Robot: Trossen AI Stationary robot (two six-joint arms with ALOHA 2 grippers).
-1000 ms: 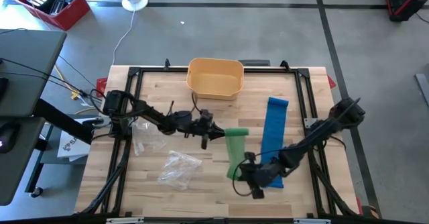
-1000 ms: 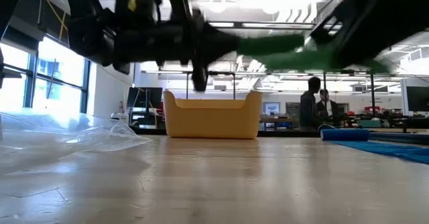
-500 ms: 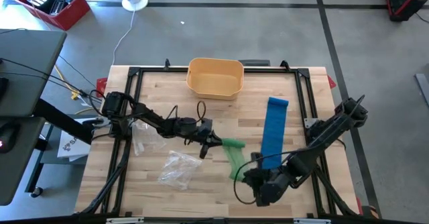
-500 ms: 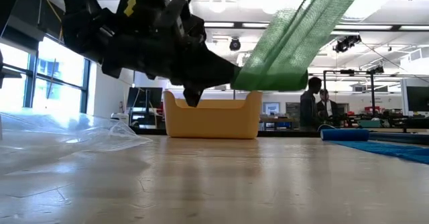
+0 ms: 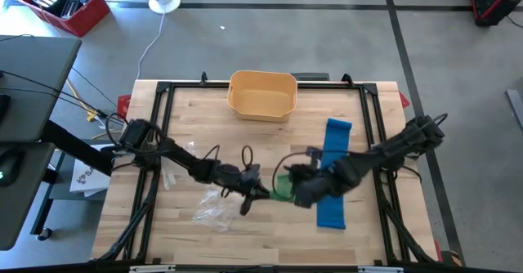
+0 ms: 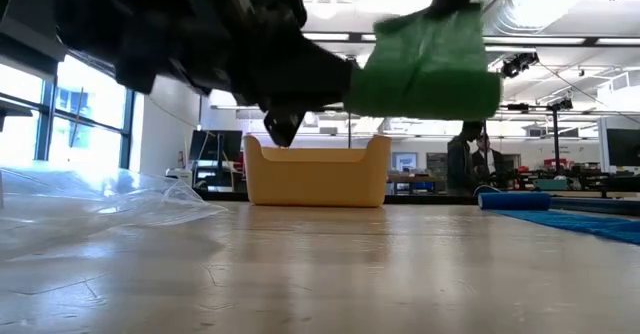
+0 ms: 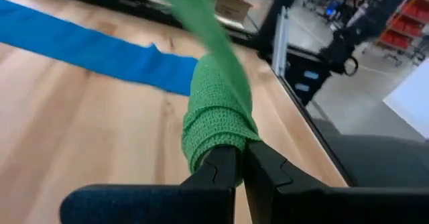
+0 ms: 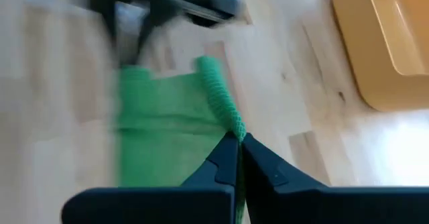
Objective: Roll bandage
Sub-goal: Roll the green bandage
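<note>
Green bandage (image 5: pixel 282 185): 1, held in the air above the wooden table (image 5: pixel 204 118), in front of the yellow tub (image 5: pixel 262 94) and well apart from it; partly wound into a roll at one end.
Blue bandage (image 5: pixel 332 171): 1, lying flat and unrolled on the table, to the right of the yellow tub and nearer the front edge.
Yellow tub: 1, at the back middle of the table.
Clear plastic bags (image 5: pixel 214 205): 2, crumpled, front-left of the tub; the 2nd (image 5: pixel 176 171) lies nearer the left rail.
Arms: 2.
Left gripper (image 7: pixel 238 158): fingers clenched on the wound end of the green bandage, front of the tub.
Right gripper (image 8: pixel 236 143): fingers pinched tight on the loose edge of the green bandage, just right of the left gripper.
People: 2, standing far behind the table (image 6: pixel 470 154).
Change from 1 second ago: the green bandage was a long flat strip stretched between the grippers; now it hangs short and loose between them, with only one end in a roll. The right gripper has come from the front edge up and left, close to the left gripper. The left gripper has shifted slightly toward the front. The blue bandage, tub and bags have stayed put.
</note>
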